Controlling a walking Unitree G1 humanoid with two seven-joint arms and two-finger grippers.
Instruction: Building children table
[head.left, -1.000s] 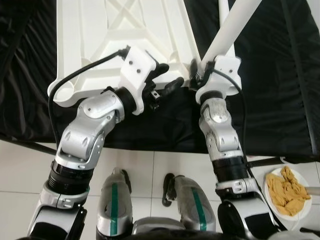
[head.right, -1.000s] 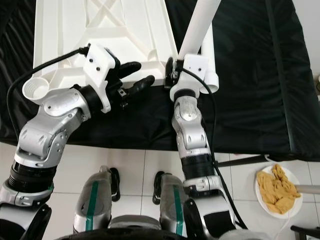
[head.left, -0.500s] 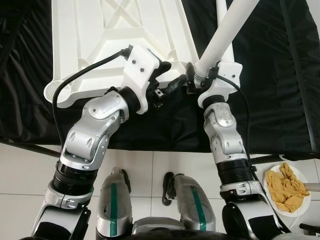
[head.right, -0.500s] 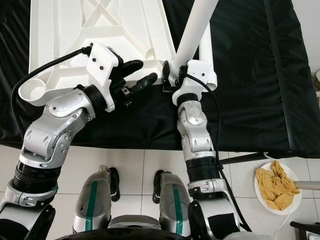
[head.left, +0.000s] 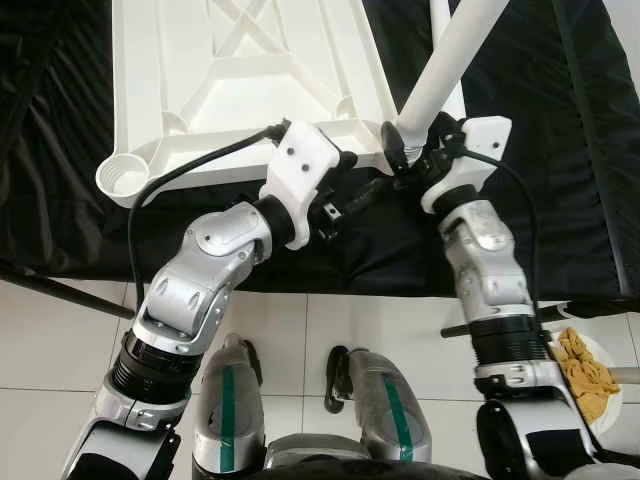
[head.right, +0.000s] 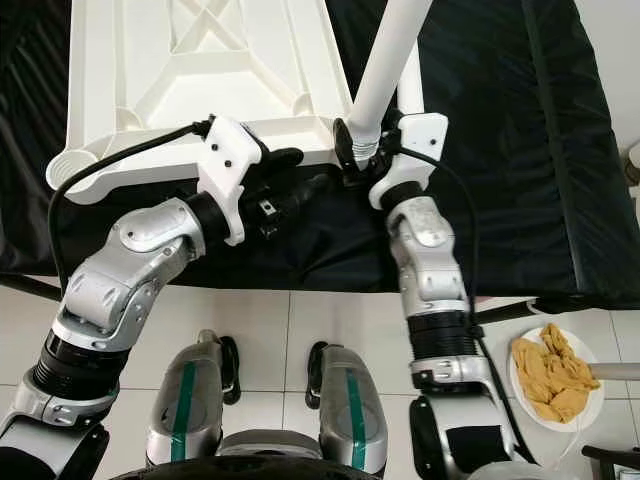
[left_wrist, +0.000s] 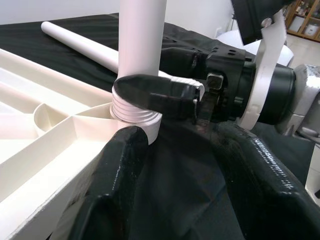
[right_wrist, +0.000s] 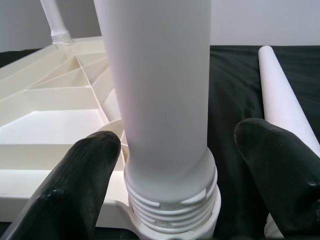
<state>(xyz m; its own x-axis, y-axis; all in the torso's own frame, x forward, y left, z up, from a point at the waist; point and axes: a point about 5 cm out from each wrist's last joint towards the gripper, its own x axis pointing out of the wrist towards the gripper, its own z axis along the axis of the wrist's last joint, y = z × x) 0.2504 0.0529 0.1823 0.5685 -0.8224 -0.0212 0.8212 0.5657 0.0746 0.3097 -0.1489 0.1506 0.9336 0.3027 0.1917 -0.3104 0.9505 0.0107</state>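
Observation:
A white plastic table top (head.left: 200, 60) lies upside down on a black cloth (head.right: 520, 150). A white leg (head.left: 450, 60) stands tilted in its near right corner socket, with the threaded end (right_wrist: 172, 207) showing. My right gripper (head.right: 362, 152) is open around the base of that leg, one finger (right_wrist: 92, 172) on each side, with a gap on one side. My left gripper (head.left: 358, 180) is open just left of the same corner. One of its fingers (left_wrist: 122, 170) lies against the table top's edge.
A second white leg (right_wrist: 285, 100) lies loose on the cloth beyond the corner. Another leg (right_wrist: 54, 20) stands at a far corner. The near left corner socket (head.left: 125, 180) holds nothing. A plate of yellow pieces (head.right: 555, 375) sits on the tiled floor at right.
My right wrist has swung to the right around the leg's base. The left gripper has moved right, close to that corner. The camera has hardly shifted.

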